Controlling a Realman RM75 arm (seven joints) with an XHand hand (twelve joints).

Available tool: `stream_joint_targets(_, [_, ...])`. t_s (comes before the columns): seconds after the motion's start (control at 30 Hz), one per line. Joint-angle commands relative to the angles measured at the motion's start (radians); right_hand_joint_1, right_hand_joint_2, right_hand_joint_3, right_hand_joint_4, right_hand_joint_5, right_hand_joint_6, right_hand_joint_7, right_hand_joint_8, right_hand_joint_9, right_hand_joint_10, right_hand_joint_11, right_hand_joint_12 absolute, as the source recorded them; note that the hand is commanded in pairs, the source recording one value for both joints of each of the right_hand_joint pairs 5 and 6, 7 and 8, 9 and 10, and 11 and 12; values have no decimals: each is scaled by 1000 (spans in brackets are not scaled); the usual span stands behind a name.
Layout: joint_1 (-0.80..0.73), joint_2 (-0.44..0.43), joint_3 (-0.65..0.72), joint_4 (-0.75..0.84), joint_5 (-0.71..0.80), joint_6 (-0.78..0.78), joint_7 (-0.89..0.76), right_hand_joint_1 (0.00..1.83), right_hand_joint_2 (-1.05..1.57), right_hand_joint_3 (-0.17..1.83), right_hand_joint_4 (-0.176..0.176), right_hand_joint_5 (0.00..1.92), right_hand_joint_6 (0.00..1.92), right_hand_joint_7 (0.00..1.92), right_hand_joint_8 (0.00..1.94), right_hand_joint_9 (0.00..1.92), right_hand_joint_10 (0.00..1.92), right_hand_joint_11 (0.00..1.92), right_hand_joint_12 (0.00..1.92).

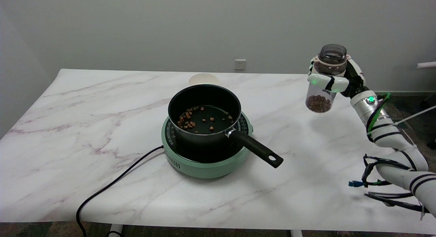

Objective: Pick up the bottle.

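Observation:
A clear bottle (323,90) with a dark open neck and brown pellets in its bottom hangs upright in the air above the table's right side. My right hand (337,79) grips it around the upper body, its fingers wrapped across the front. The bottle is well clear of the tabletop. The right arm reaches in from the lower right.
A black saucepan (204,109) holding scattered brown pellets stands on a green electric hob (207,162) at the table's middle, its handle (257,148) pointing to the front right. A black cable (112,186) runs off the front left. A pale round lid (203,79) lies behind the pan.

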Motion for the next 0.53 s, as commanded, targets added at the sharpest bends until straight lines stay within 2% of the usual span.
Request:
stream_joint_targets(0.03, [224, 127, -182, 71, -135, -67, -5, 1353, 1513, 563, 0, 1920, 1920, 1920, 1920, 1628, 1628, 1344, 1344])
stream_joint_targets(0.53, [419, 132, -450, 181, -128, -195, 3, 1431, 1379, 657, 0, 1920, 1920, 1920, 1920, 1561, 1561, 1310, 1310])
